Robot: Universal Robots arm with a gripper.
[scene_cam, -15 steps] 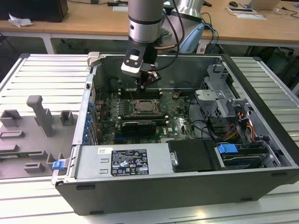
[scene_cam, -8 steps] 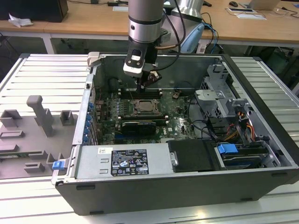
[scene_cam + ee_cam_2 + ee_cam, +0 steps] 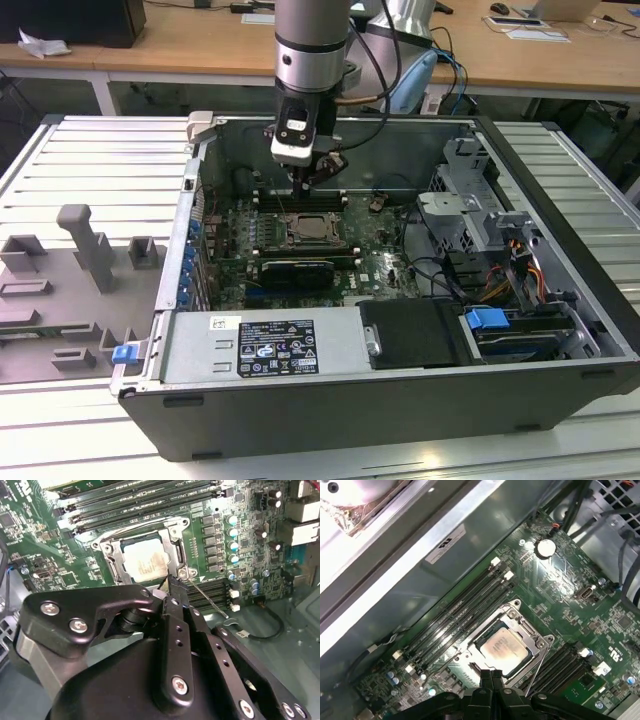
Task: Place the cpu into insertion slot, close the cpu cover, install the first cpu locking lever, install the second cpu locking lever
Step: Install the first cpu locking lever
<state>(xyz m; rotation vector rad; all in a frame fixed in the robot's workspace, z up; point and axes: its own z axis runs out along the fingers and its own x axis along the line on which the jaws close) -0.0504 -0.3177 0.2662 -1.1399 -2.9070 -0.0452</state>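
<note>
Over the insertion slot (image 3: 312, 230), the gripper (image 3: 491, 674) has its fingers pressed together, no gap between the pads, nothing held; tips sit at the slot's edge, just beside the cpu cover (image 3: 524, 628); whether they touch it cannot be told; cpu (image 3: 502, 649) is seated in the slot, silver top showing through the cover's window; cover lies flat over the slot, framing the chip; a thin locking lever (image 3: 207, 597) slants out from the slot's corner nearest the tips; long black memory slots (image 3: 452, 617) flank the slot on two sides.
</note>
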